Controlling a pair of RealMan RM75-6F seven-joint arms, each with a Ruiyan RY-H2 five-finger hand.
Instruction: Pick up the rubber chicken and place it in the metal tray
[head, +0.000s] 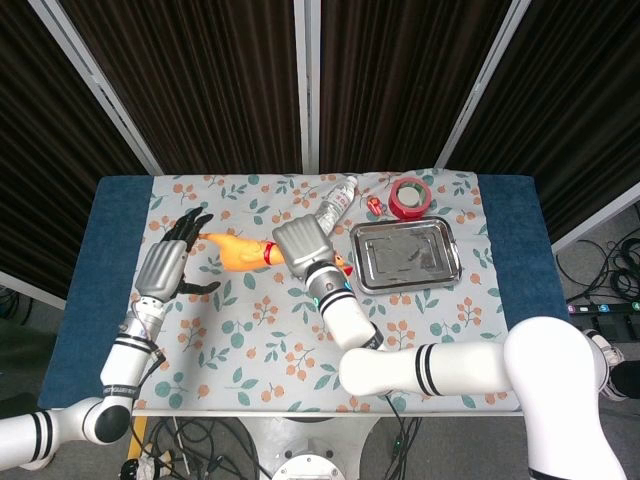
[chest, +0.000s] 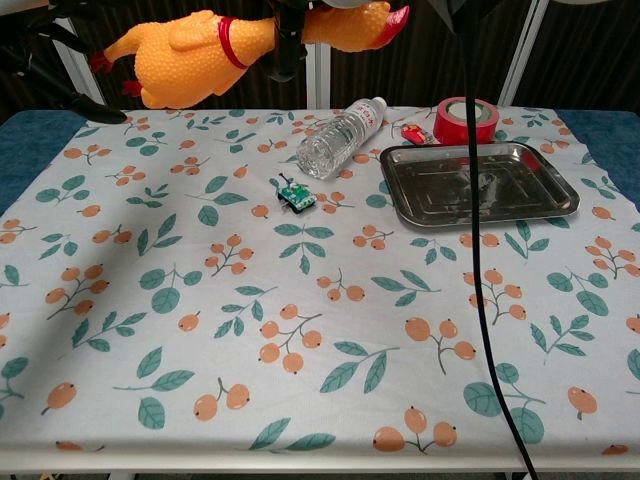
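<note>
The right hand (head: 301, 246) grips the orange rubber chicken (chest: 200, 58) above the tablecloth, left of the rectangular metal tray (head: 405, 255), its fingers hidden underneath. The left hand (head: 167, 266) is spread, holding nothing.

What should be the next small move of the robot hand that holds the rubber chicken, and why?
Probably the right robot hand should carry the rubber chicken sideways toward the metal tray. The chicken hangs in the air above the cloth, held by that robot hand alone; the left robot hand is open and apart from it. The tray looks empty and lies just to the right.
</note>
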